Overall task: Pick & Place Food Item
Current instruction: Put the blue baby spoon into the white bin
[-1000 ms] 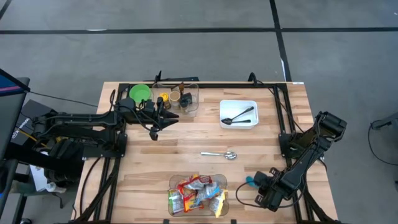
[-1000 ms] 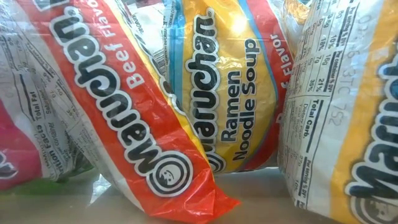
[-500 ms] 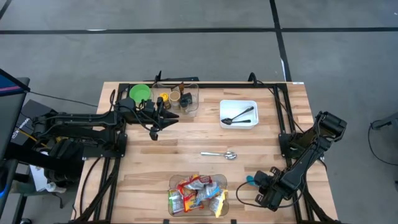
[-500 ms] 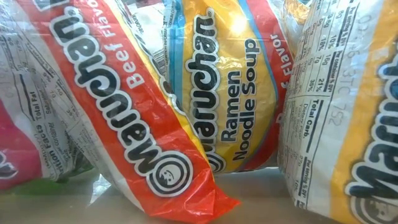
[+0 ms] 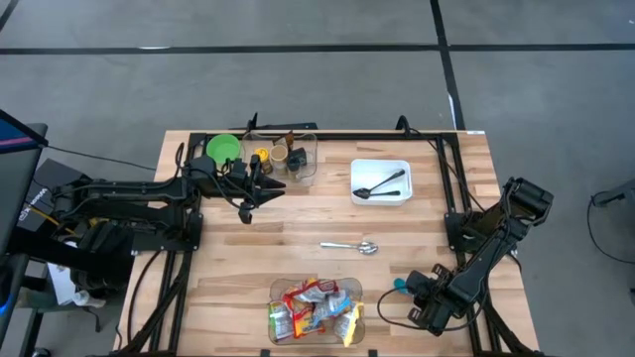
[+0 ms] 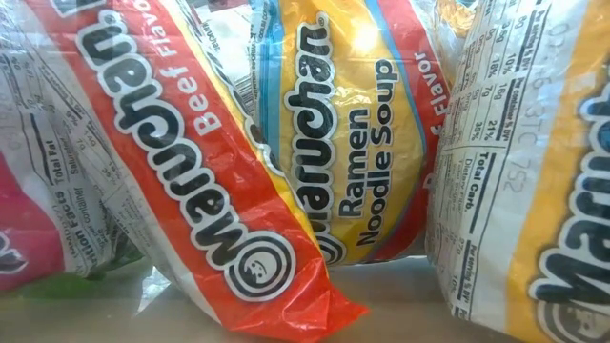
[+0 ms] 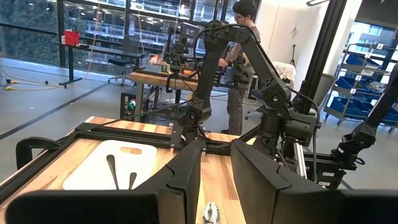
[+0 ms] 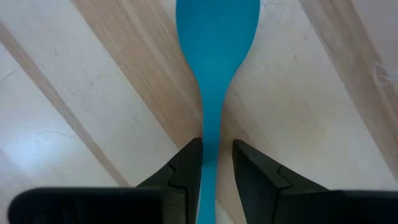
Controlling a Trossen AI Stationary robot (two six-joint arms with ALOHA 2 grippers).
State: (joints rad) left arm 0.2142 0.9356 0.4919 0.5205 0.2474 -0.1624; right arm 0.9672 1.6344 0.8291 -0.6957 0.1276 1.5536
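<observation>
Several ramen packets (image 5: 313, 312) lie in a clear bin (image 5: 276, 294) at the table's near edge; the low view shows an orange packet (image 6: 191, 171) and a yellow packet (image 6: 353, 143) leaning on each other. My right gripper (image 8: 217, 149) points down near the table's near right corner, part open around a teal spoon (image 8: 217, 37). My left gripper (image 7: 216, 168) hovers level over the far left part of the table (image 5: 263, 190), its fingers a little apart with nothing between them. My right gripper has the teal spoon's narrow handle (image 8: 211, 134) between its two open fingers, coming from above and pointing down. The handle runs out from between the fingers, and its wide bowl end (image 8: 217, 25) lies flat just over the wood; whether it rests there I cannot tell.
A metal spoon (image 5: 349, 247) lies mid-table. A white tray (image 5: 381, 181) holds black utensils at the far right. A clear bin with cups (image 5: 281, 159) and a green bowl (image 5: 223, 149) stand at the far left. A person (image 7: 239, 68) stands beyond the table.
</observation>
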